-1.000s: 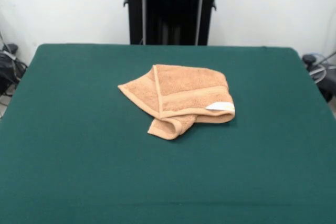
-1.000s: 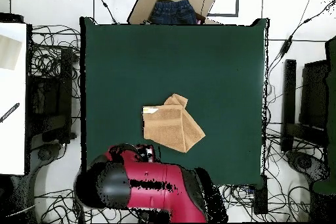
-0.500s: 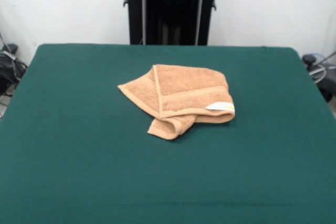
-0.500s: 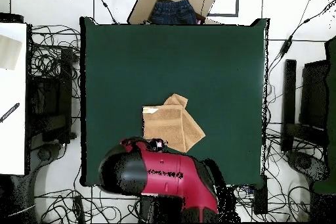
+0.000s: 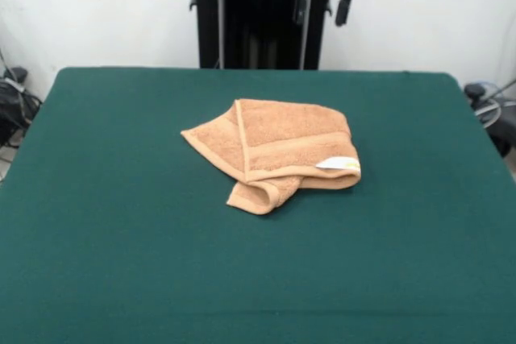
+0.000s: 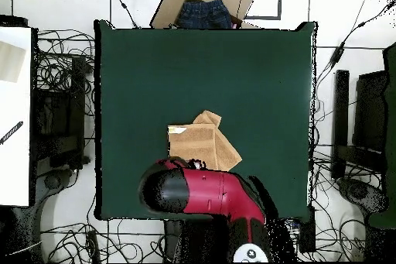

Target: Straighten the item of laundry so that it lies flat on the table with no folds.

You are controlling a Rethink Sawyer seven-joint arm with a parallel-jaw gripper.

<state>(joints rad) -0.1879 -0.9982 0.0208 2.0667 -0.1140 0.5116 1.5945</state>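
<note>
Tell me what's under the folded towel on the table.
Only the green table shows around the towel. Its own folded layers cover whatever lies beneath, so nothing else can be confirmed.

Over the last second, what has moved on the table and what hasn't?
Only the robot moved. In the front view the gripper has come into sight at the top, its two fingers apart, high above the table and touching nothing. In the overhead view the red arm has swung over the towel's edge nearest the robot. The towel lies folded and bunched as before, white tag showing.
</note>
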